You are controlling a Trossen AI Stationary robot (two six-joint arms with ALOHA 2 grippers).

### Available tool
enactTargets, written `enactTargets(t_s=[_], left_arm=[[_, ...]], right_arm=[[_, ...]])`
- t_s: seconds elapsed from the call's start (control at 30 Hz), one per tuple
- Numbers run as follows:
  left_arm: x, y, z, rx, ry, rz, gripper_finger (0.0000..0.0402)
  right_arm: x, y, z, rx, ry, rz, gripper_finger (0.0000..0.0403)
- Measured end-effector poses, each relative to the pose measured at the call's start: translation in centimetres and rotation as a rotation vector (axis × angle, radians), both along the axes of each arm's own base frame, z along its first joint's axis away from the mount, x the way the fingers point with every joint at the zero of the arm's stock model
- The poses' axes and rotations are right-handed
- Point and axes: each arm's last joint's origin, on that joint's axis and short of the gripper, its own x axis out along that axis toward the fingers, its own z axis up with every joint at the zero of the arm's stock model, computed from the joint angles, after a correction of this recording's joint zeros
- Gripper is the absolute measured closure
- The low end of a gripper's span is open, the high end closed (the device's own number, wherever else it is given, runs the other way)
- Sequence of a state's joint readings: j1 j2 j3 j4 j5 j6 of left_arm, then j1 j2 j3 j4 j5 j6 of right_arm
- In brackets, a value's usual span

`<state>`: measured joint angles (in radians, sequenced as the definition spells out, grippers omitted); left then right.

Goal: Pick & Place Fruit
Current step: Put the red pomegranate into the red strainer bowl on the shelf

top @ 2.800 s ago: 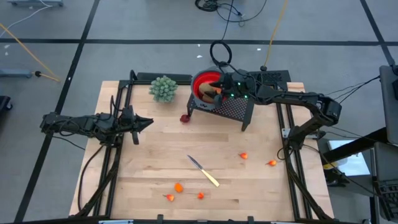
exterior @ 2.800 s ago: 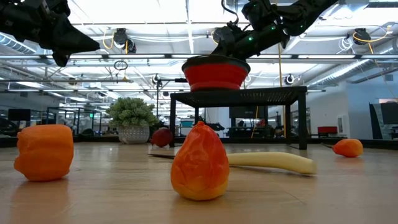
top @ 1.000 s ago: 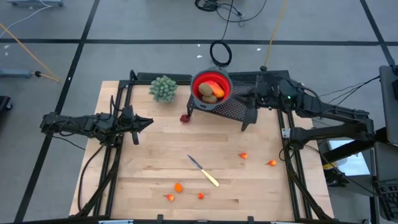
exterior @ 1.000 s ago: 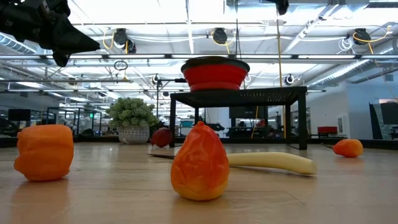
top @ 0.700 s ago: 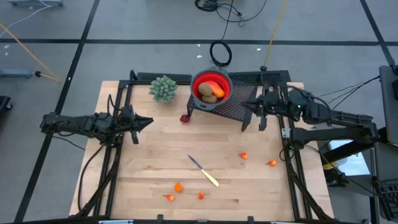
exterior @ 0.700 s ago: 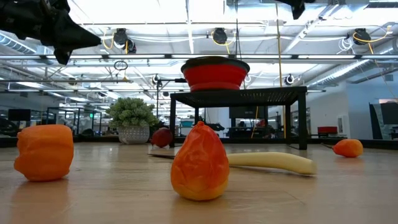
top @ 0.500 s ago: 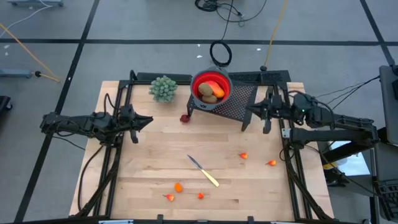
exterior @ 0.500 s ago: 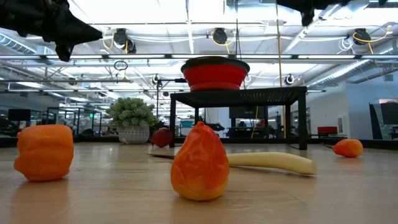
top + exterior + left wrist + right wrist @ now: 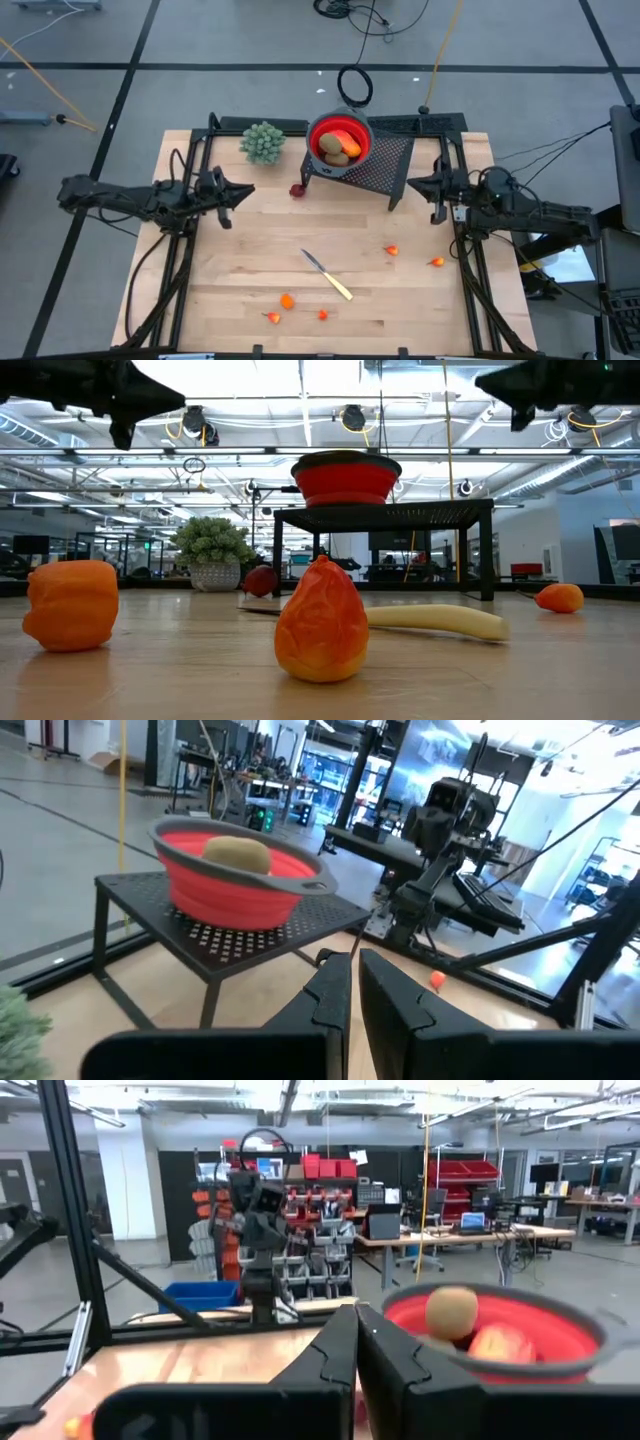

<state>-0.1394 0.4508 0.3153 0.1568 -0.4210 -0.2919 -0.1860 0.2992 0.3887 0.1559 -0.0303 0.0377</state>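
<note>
A red bowl (image 9: 339, 140) stands on a black mesh stand (image 9: 372, 168) at the table's far middle and holds two brown kiwi-like fruits (image 9: 452, 1310) and an orange-red one (image 9: 500, 1342). A dark red fruit (image 9: 297, 190) lies on the table left of the stand. Small orange bits (image 9: 392, 251) (image 9: 287, 300) lie scattered toward the near edge. My left gripper (image 9: 248, 190) hovers shut left of the dark red fruit. My right gripper (image 9: 412, 183) hovers shut off the stand's right end. Neither holds anything.
A knife with a pale handle (image 9: 328, 273) lies mid-table. A green plant (image 9: 263, 142) sits far left of the bowl. More orange bits (image 9: 437, 262) (image 9: 322, 314) lie near the right and near edges. Black frame rails (image 9: 470, 250) run along both sides.
My right gripper has drawn back from over the stand, toward the table's right and near edges, and has closed. My left gripper has shifted a little toward the table's right, toward the dark red fruit. The fruit has not moved.
</note>
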Motion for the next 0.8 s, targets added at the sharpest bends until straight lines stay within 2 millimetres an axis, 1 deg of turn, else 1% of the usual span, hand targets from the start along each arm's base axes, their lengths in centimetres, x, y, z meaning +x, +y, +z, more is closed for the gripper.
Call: enactTargets(t_s=[0.17,0.27,0.37,0.57,0.67,0.8], left_arm=[[1.5,-0.2,0.1,0.004,0.031,0.0,0.0378],[2.6,-0.4,0.7,0.014,0.068,0.0,0.0378],[3.8,-0.5,1.9,0.052,0.099,0.0,0.0378],[6.3,-0.6,4.0,0.091,0.328,0.01,0.0378],[7.5,-0.4,4.8,0.102,0.461,0.023,0.0378],[9.3,0.1,5.3,0.112,0.615,0.048,0.0378]], right_arm=[[-0.6,0.1,-2.0,0.001,-0.01,-0.001,0.0403],[-0.9,0.2,-2.9,0.0,-0.019,-0.001,0.0403],[-1.2,0.2,-3.6,-0.002,-0.028,-0.002,0.0403],[-1.4,0.3,-4.9,-0.003,-0.036,-0.002,0.0403],[-1.5,0.3,-4.9,-0.005,-0.046,-0.002,0.0403],[-1.7,0.3,-4.8,-0.01,-0.061,-0.003,0.0403]])
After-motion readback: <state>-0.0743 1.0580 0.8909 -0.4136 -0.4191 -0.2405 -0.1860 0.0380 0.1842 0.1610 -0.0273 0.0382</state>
